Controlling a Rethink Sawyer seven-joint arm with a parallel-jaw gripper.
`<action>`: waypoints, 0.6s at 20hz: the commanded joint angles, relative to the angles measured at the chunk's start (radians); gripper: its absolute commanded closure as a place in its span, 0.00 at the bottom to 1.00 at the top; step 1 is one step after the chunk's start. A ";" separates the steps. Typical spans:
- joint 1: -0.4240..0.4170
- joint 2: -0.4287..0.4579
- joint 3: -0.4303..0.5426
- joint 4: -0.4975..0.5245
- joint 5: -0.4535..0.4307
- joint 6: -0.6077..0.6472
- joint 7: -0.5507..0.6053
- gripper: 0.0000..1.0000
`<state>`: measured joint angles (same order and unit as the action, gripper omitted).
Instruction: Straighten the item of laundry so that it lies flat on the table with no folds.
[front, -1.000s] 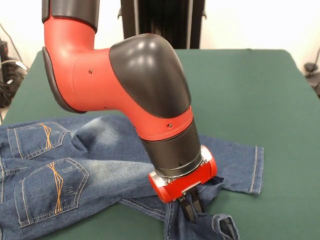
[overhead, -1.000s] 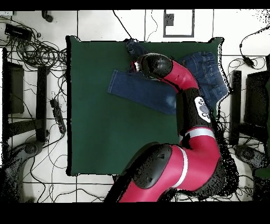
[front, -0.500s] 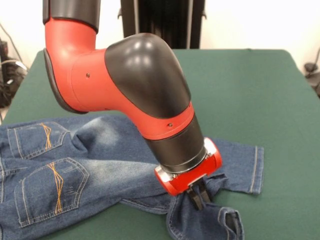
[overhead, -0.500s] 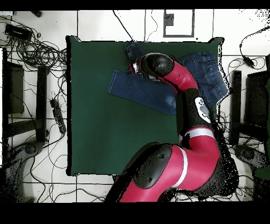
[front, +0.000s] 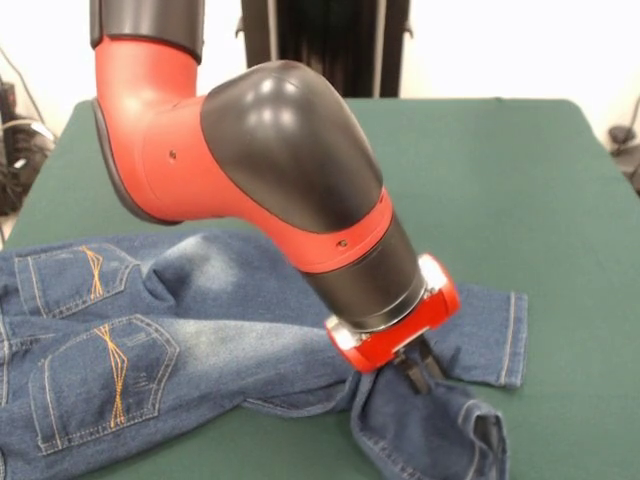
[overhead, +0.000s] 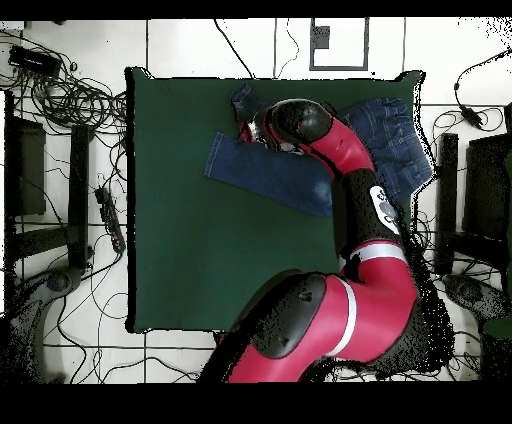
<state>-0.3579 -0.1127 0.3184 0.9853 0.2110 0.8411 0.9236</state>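
Note:
The blue denim jeans (front: 150, 340) lie on the green table (front: 500, 180) at the near left of the front view, back pockets up with orange stitching. One leg stretches flat to the right. The other leg is folded and bunched at the near edge. My gripper (front: 418, 372) is shut on that bunched leg, pinching the denim just above the table. In the overhead view the jeans (overhead: 270, 170) lie along the table's (overhead: 200, 250) top edge, with my gripper (overhead: 247, 128) by the crumpled leg; the arm hides the jeans' middle.
Cables and equipment (overhead: 70, 110) lie on the floor around the table in the overhead view. The robot's black pedestal (front: 320, 45) stands at the table's far side in the front view.
My gripper has moved to the right in the front view, dragging the bunched leg with it. The rest of the jeans has stayed in place.

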 joint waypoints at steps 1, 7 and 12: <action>0.045 -0.008 0.075 0.216 0.108 0.169 0.321 1.00; 0.079 0.005 0.046 0.208 0.154 0.156 0.365 1.00; 0.097 0.066 0.009 0.027 0.167 0.267 0.405 1.00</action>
<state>-0.3296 -0.1318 0.3137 1.0477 0.3146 0.9150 0.9289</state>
